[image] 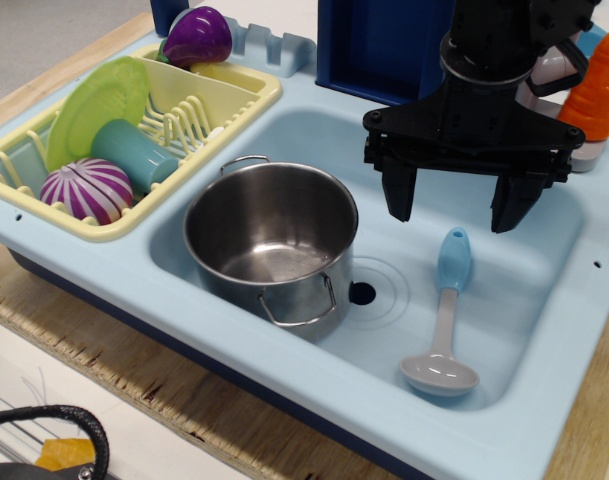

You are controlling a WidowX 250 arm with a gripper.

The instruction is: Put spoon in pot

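While nothing has been lifted yet, everything needed sits ready in the pale blue toy sink (284,385). Over on the left, the yellow dish rack (246,92) holds a green plate (94,105), a teal cup (134,155) lying on its side, a purple-and-white striped ball (87,190) and a purple vegetable (197,37) at the back. Next along, the pot (271,238) stands upright in the left half of the basin, shiny and empty as far as I can see, its wire handles front and back. Just to its right is the drain hole (362,293). Further right, the spoon (443,330) lies flat on the basin floor, grey bowl toward me, blue handle end pointing away, well apart from the pot. Above that handle end hangs the gripper (454,208), black, its jaws spread wide with nothing between them, not touching the spoon. An orange carrot toy (599,85) stands on the far right edge. So I would judge the task barely begun: the grasp, the lift, the carry leftward and the drop into the pot all remain.
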